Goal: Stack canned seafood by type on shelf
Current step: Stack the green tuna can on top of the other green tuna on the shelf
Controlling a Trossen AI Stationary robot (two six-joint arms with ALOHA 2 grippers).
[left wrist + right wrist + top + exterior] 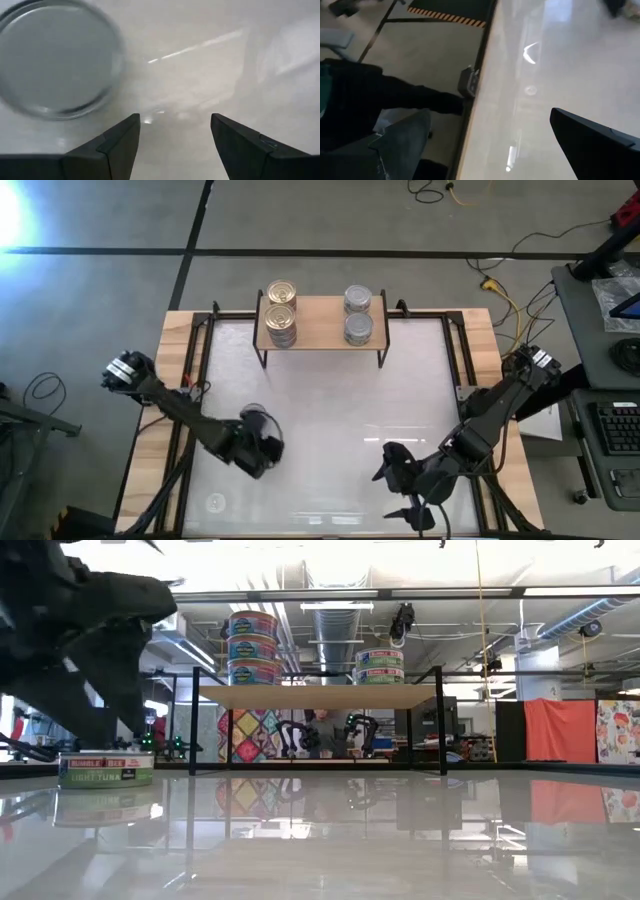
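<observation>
On the low wooden shelf [320,320] at twelve o'clock: two gold-lidded round tins [282,293] stacked left, two silver-lidded tins [358,300] right. My left end effector [262,442] hangs half-open, empty, over one silver tin [57,57] on the white surface [330,410]. My right end effector [400,485] gapes wide, empty.

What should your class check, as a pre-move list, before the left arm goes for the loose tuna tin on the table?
1. Left gripper fingers apart: ok.
2. Silver-lidded tuna tin lined up between those fingers: not ok; it lies off to one side, outside the gap.
3. That tin standing flat on the table: ok in the low view.
4. Shelf sorted by type: ok; gold-lidded tins at one end, silver-lidded tins at the other.
5. Right gripper out of the way: ok; it waits open by the table's front right edge.
</observation>
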